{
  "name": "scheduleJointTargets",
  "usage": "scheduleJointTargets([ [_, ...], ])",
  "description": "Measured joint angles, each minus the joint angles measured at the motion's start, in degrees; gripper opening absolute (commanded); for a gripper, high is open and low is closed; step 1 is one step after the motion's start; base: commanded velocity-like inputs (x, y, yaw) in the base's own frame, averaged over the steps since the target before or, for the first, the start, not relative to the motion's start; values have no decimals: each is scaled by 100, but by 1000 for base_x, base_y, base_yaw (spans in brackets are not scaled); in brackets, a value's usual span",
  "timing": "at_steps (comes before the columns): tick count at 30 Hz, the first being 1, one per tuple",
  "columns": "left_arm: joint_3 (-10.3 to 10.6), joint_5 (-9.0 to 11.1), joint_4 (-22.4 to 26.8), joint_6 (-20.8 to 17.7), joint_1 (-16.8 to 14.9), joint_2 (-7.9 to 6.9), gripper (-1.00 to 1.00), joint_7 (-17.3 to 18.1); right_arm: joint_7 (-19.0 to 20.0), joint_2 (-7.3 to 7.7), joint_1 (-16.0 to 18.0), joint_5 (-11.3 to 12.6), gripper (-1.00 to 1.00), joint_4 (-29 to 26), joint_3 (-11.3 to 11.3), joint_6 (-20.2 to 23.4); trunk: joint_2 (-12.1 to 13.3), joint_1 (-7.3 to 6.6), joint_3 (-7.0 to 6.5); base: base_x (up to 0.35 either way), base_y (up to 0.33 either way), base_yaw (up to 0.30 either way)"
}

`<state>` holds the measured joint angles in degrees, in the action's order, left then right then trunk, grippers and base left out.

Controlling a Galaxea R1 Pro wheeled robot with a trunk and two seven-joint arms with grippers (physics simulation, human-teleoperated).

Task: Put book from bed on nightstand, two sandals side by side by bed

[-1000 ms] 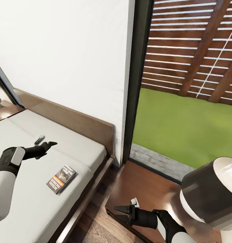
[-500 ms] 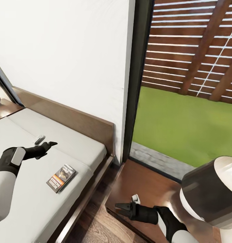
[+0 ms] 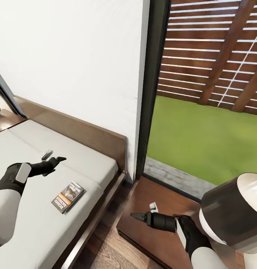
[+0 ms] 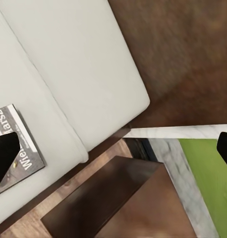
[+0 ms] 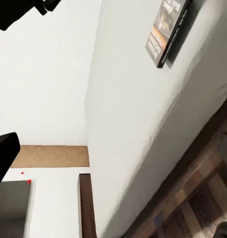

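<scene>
The book [image 3: 67, 197] lies flat on the bed's off-white mattress [image 3: 38, 224], close to the edge that faces the nightstand [image 3: 143, 194]. My left gripper [image 3: 55, 160] hovers open over the mattress, a hand's length beyond the book. In the left wrist view the book [image 4: 24, 144] shows partly behind one black finger [image 4: 4, 161]. My right gripper [image 3: 142, 210] is open above the nightstand top, pointing toward the bed. The right wrist view looks along the mattress side to the book [image 5: 168, 29]. The sandals are out of view.
A big dark-and-white drum-shaped lamp [image 3: 233, 213] stands on the nightstand by my right arm. A strip of wood floor [image 3: 106, 246] separates bed and nightstand. The headboard [image 3: 87, 136] meets the white wall. A second nightstand [image 3: 3, 123] sits far left.
My right gripper has moved forward from the nightstand's front edge to over its top. My left gripper shifted slightly. The book has not moved.
</scene>
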<state>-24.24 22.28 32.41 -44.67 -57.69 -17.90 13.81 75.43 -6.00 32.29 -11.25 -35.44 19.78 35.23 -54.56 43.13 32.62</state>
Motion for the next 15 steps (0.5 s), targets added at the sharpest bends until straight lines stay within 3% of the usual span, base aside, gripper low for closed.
scheduleJointTargets([
  [2,0,2,-3,-2,4,2,100,1,88,2,0,89,100,-9,-1,4,0,0,0,0,0,0],
  [6,0,8,-12,-6,8,3,100,0,471,3,0,524,100,-15,-5,3,0,0,0,0,0,0],
  [15,-5,15,-191,1,9,-4,100,2,669,2,1,732,100,-19,-1,3,0,0,0,0,0,0],
])
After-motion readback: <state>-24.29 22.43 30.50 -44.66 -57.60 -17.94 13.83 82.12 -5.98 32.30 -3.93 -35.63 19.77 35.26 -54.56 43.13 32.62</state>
